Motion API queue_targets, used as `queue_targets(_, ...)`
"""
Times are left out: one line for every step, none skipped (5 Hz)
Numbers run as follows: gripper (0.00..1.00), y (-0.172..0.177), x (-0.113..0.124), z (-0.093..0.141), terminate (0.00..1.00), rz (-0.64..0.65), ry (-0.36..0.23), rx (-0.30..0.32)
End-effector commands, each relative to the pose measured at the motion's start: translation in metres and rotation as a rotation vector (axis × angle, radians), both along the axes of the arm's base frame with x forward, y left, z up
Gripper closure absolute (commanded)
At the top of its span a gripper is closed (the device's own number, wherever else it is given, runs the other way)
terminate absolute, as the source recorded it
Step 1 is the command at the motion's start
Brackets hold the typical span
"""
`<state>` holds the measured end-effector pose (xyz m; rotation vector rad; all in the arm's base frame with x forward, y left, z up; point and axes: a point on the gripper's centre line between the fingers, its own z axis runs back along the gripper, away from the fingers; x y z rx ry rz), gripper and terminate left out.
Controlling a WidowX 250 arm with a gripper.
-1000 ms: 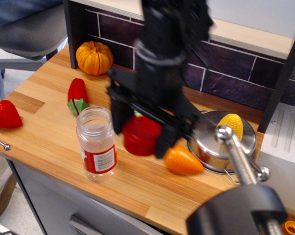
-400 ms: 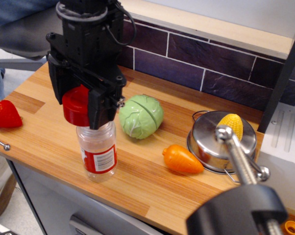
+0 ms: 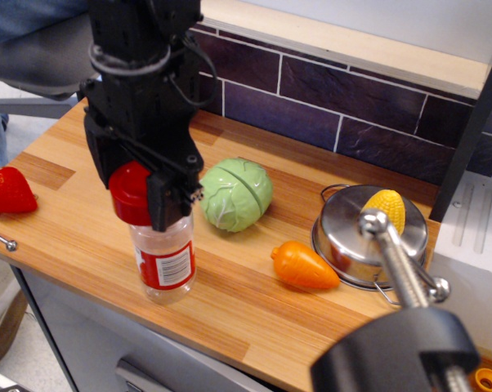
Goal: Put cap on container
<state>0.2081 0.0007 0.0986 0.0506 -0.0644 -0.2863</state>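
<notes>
My black gripper (image 3: 136,196) is shut on the cap (image 3: 129,190), a glossy red round lid. It holds the cap right over the mouth of the container (image 3: 164,261), a clear jar with a red-and-white barcode label standing upright near the counter's front edge. The cap sits at the jar's neck, which is hidden behind the gripper and cap; I cannot tell whether it rests on the neck.
A green cabbage (image 3: 236,193) lies right of the jar. An orange carrot (image 3: 303,266) and a steel pot (image 3: 369,237) holding corn (image 3: 383,206) lie further right. A strawberry (image 3: 7,189) lies far left. A metal clamp (image 3: 401,327) fills the bottom right.
The gripper carried the cap left from the counter's middle to above the jar, then lowered it onto the jar's mouth. The cabbage came into view behind it.
</notes>
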Motion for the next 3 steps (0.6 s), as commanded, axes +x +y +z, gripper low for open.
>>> queue_targets(1.00, 0.0000, 0.0128, -0.0096, 0.00, -0.007, -0.057, -0.025)
queue_targets(1.00, -0.0011, 0.0120, -0.0128, 0.00, -0.004, -0.065, -0.042)
queue_targets(1.00, -0.0029, 0.0107, -0.0139, 1.00, -0.008, -0.071, 0.009)
